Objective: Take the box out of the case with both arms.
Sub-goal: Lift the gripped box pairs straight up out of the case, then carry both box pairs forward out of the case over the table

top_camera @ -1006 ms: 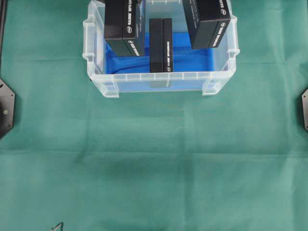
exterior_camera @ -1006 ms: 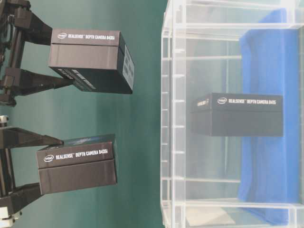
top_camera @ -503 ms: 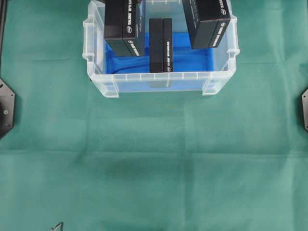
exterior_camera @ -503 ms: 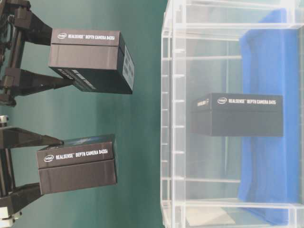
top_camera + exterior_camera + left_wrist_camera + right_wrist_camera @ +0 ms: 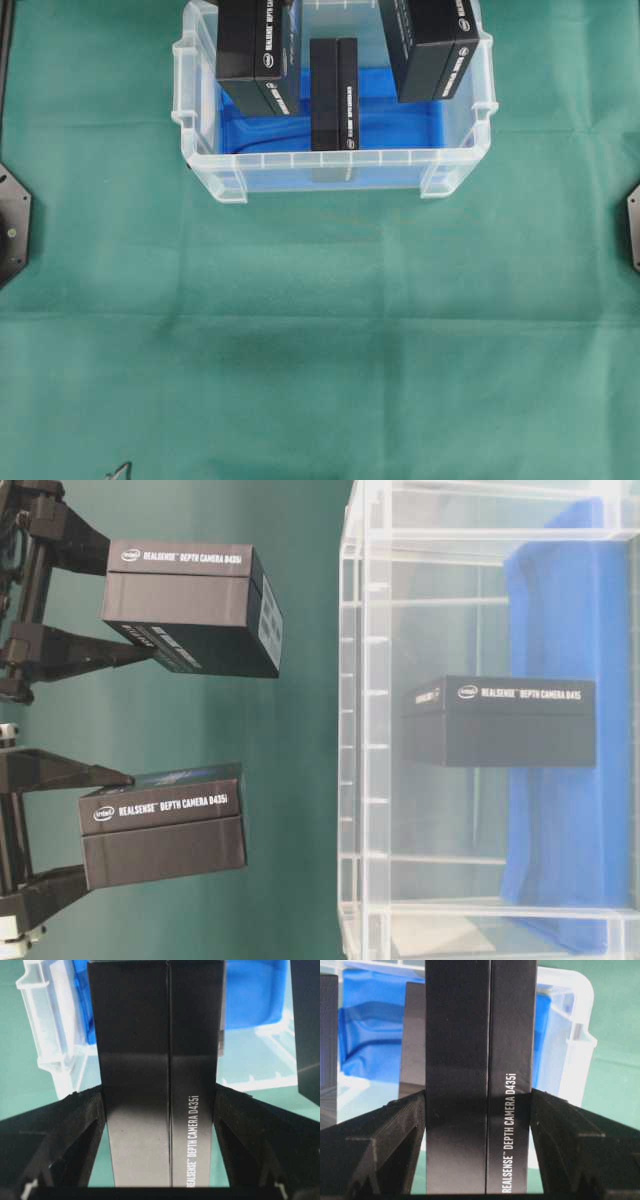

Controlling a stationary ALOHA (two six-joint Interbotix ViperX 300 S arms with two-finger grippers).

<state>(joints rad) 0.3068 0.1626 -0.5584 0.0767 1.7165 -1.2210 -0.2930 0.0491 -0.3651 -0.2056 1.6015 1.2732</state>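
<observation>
Three black boxes (image 5: 334, 92), one case (image 5: 330, 172), two claws (image 5: 160, 1110).

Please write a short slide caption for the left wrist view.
Left gripper clamps a black camera box above the clear case with its blue lining.

A green cloth (image 5: 320, 340) covers the whole table, faintly creased in lines running across and down it. At its left edge sits a black angular mount (image 5: 12, 226), and a matching black mount (image 5: 634, 226) shows at the right edge. Near the bottom left corner a thin bent wire loop (image 5: 119, 470) pokes up over the cloth. In the table-level view, the cloth (image 5: 300, 780) appears as a plain green backdrop.
</observation>
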